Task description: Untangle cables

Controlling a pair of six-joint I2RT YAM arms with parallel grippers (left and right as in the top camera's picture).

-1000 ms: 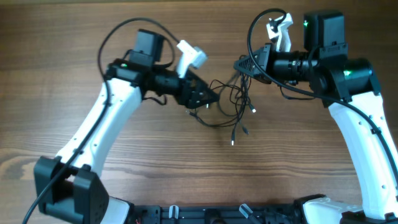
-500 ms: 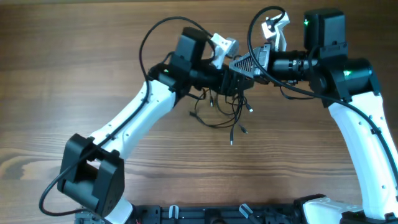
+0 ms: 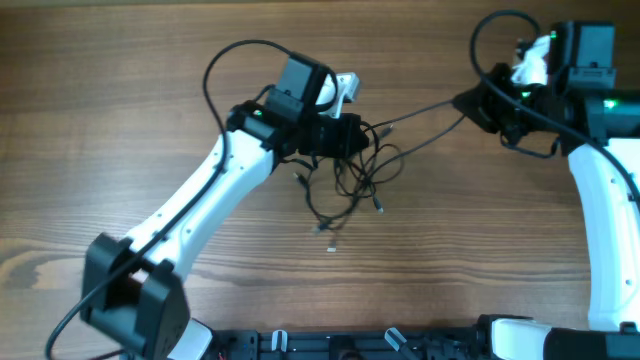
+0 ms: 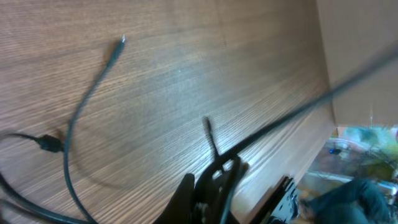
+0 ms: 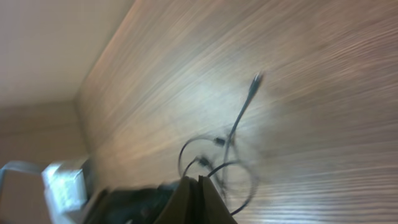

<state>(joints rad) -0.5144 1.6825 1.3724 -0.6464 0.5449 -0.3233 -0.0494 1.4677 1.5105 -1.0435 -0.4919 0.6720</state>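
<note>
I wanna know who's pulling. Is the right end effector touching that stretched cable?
Touching. The overhead view shows the stretched cable running taut, straight into the right end effector at its closed tips.

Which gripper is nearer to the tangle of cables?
Left. The left gripper is at the edge of the tangle; the right gripper is well apart, at a taut cable's far end.

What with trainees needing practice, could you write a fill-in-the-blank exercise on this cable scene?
1. One taut cable runs from the left gripper to the ____ gripper.
2. The tangle of other cables spreads over a ____ table.
3. The right gripper has its fingers ____ on the taut cable.
Missing words: right; wooden; shut.
</note>
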